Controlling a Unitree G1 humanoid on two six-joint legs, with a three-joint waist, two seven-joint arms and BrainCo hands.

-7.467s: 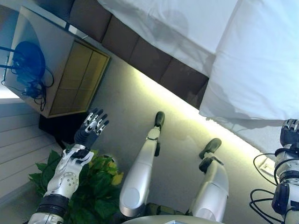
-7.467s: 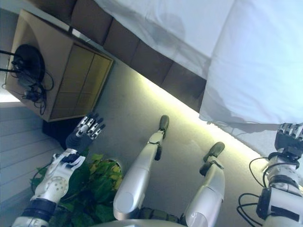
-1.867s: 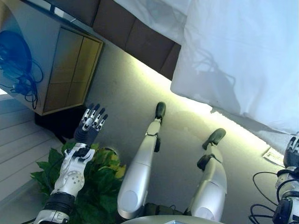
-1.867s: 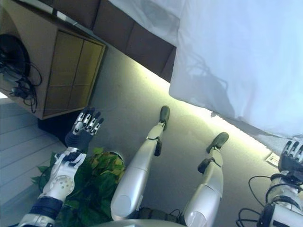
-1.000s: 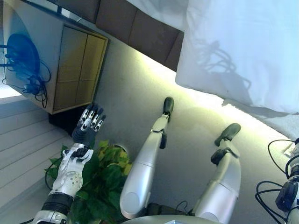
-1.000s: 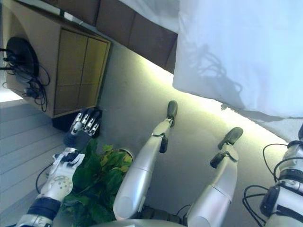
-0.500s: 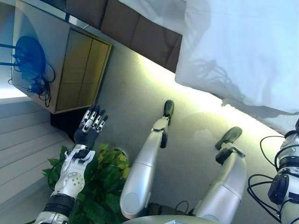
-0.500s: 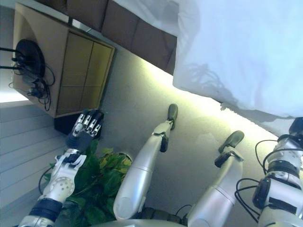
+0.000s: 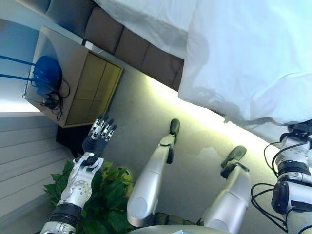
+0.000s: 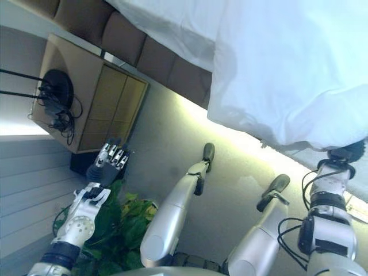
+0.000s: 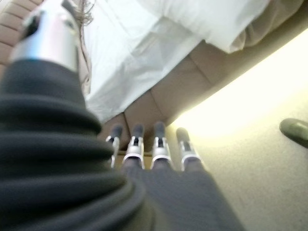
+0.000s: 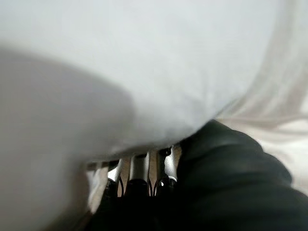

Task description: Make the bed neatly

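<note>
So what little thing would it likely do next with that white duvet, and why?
Probably close the right hand on the duvet edge and lift it. The fingers are tucked under the overhanging white cloth, while the left hand is open, away from the bed.

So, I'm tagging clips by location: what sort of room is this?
Most likely a bedroom, perhaps a hotel room: a bed with a white duvet hanging over its brown padded base, a wooden bedside cabinet, and a potted plant on the floor.

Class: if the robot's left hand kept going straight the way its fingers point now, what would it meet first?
Probably the brown padded bed base: in the wrist view the left hand points its straight fingers at those panels, under the white sheet. Depth is unclear.
</note>
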